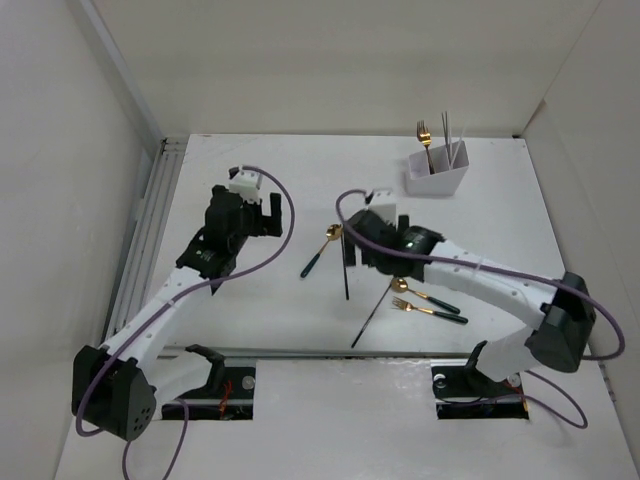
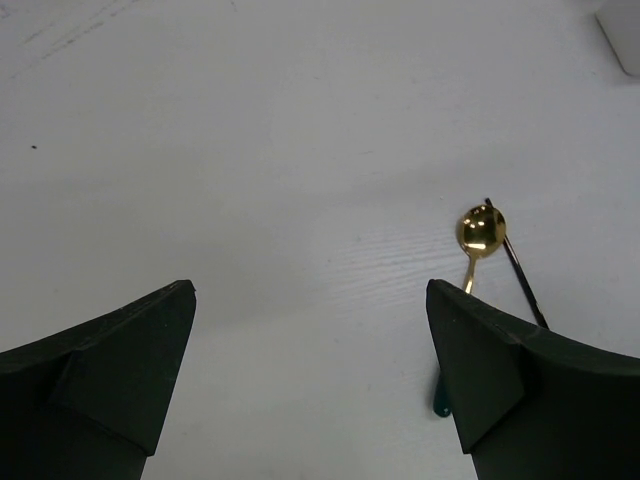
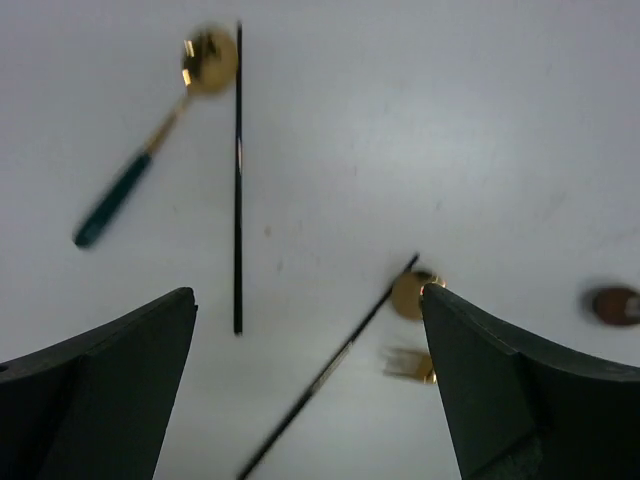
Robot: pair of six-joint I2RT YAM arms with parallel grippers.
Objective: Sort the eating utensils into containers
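The right gripper (image 3: 308, 293) is hanging over the loose cutlery in the middle of the top view. Its fingers are spread wide, with nothing between them. The left gripper (image 2: 310, 290) is hovering left of centre, equally released and empty.

Judging by the layout, the step in hand is picking a thin dark chopstick (image 3: 238, 180), which is lying straight up and down in the upper left of the right wrist view. Doing this well is likely asking for three things:
- The fingers should be straddling the shaft crosswise, near its middle.
- The tips should be reaching right down to the white tabletop (image 1: 250, 300), since the stick is so slim.
- The grip should be staying clear of the top end, where the bowl of a gold spoon with a dark green handle (image 3: 150, 150) is lying just beside it.

A second dark chopstick (image 3: 330, 375) is slanting across the lower centre. The bowl of another gold spoon (image 3: 408, 295) and the tines of a gold fork (image 3: 405, 365) are lying close to it, so that one looks the more awkward pick.

The small white rectangular plastic holder (image 1: 437, 182) is standing at the upper right of the top view, well apart from the loose pieces. It is holding a gold fork (image 1: 424, 135) upright toward its left end and thin silver chopsticks (image 1: 447, 130) leaning toward its right end. The dividers are too small to make out, so I cannot tell exactly which compartments these are in. The dark chopstick probably belongs with the silver ones.
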